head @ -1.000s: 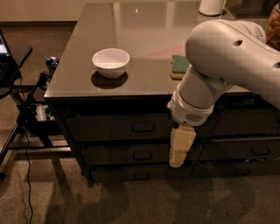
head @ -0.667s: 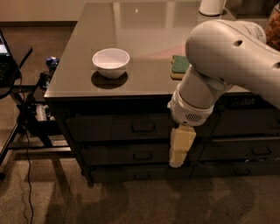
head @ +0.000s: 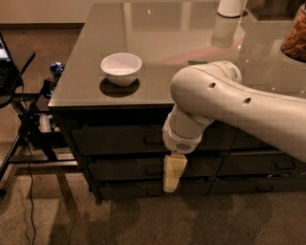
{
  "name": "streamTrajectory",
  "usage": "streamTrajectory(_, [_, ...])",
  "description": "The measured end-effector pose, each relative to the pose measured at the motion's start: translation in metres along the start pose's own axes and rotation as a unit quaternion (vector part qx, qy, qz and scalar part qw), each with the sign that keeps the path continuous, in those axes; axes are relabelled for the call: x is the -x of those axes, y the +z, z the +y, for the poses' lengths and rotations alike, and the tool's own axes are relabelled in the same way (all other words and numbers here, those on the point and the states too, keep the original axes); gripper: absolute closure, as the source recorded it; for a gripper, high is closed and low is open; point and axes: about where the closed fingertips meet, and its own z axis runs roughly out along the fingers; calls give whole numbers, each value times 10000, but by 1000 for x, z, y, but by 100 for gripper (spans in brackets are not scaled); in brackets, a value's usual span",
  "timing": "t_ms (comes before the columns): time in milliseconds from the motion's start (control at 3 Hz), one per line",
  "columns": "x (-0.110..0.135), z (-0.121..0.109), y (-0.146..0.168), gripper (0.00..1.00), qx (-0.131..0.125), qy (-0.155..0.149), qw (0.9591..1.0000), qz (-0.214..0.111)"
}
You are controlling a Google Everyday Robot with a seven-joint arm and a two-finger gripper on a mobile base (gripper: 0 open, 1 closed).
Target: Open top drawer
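The top drawer (head: 114,139) is a wide dark front just under the counter top, and it looks closed. Its small loop handle (head: 154,141) sits at the centre, just left of my white arm (head: 224,103). The arm reaches in from the right and covers the drawer's right part. My gripper (head: 172,175) hangs down cream-coloured from the wrist, in front of the second drawer (head: 124,168), below and a little right of the top drawer's handle, apart from it.
A white bowl (head: 121,68) stands on the grey counter (head: 167,33). A white cylinder (head: 231,7) and a jar of snacks (head: 294,33) stand at the back right. Narrower drawers (head: 272,165) are at the right. A black stand with cables (head: 33,119) is at the left.
My arm has swung left and a little down, bringing the gripper closer to the drawers' centre handles. It now hides the green thing on the counter. The drawers have not moved.
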Motion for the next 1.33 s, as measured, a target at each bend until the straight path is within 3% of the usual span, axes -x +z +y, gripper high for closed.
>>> streamTrajectory(333, [0, 0, 0, 0, 0, 0, 10000, 0])
streamTrajectory(1333, [12, -31, 65, 0, -4, 154, 9998, -121])
